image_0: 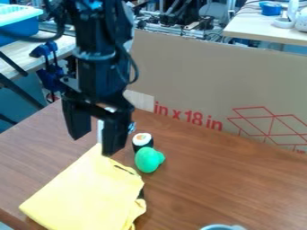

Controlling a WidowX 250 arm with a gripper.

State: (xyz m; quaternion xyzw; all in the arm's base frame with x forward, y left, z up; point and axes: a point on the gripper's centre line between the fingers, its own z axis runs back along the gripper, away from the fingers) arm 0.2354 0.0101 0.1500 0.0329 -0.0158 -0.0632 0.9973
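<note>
On the brown wood-grain desk (216, 179), a yellow cloth (84, 193) is spread near left; beyond its right side, 1 green rounded object (147, 160) and 1 toy sushi roll (142, 141) are placed close together.

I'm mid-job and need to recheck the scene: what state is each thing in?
Gripper: open, at the cloth's upper corner.
Yellow cloth: loosely folded, rumpled along one side.
Sushi roll: upright, filling facing up.
Green toy: resting beside the sushi roll.
Cardboard: standing on edge.
Container: mostly out of view; contents unclear.
</note>
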